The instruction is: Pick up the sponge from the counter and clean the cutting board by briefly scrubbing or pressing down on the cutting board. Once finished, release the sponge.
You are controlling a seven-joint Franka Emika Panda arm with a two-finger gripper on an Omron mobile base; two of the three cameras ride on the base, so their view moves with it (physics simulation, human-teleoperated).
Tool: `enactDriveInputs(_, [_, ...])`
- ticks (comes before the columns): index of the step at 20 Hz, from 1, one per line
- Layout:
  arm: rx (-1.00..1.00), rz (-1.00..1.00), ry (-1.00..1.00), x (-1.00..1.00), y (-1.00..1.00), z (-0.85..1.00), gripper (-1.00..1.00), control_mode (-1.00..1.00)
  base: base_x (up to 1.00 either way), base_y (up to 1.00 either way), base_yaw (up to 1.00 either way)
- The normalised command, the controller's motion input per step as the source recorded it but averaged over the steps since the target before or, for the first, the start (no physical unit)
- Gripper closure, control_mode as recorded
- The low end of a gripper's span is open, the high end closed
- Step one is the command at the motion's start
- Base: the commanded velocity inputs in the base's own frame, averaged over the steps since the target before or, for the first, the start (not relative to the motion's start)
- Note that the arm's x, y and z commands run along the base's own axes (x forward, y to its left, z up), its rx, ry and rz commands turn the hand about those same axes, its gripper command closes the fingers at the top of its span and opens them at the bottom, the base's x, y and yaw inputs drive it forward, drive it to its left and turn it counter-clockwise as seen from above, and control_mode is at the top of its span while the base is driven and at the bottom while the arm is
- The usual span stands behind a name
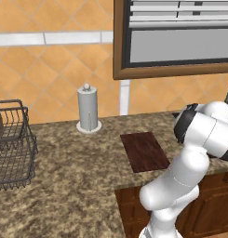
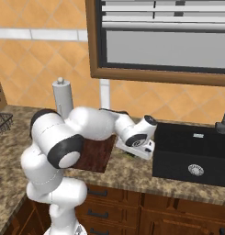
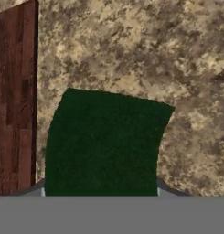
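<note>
While gripped in the hand (image 3: 100,194), sponge (image 3: 104,141) over counter (image 3: 177,55), beside cutting board (image 3: 15,100).

Orange tiled wall (image 1: 36,74) with a pale band (image 1: 50,38) across it; a wood-framed window (image 2: 160,41) with grey blinds on the right; brown cabinets (image 2: 146,211) below; a black sink (image 2: 192,156) at right; a wire basket (image 1: 10,144) at left; a paper towel holder (image 1: 88,109) stands by the wall.

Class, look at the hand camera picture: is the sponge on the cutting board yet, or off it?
Off it. The dark green sponge is held just above the speckled counter, with the cutting board beside it across a strip of bare granite.
</note>
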Motion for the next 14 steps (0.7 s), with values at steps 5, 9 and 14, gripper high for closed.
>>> enactDriveInputs(5, [-0.09,0.00,0.01,0.00,0.12,-0.23,-1.00,-1.00,0.00,0.00,0.00])
enactDriveInputs(9, [-0.01,0.00,0.00,0.00,0.02,-0.02,-1.00,-1.00,0.00,0.00,0.00])
enactDriveInputs(14, [0.00,0.00,0.00,0.00,0.02,0.04,-1.00,-1.00,0.00,0.00,0.00])
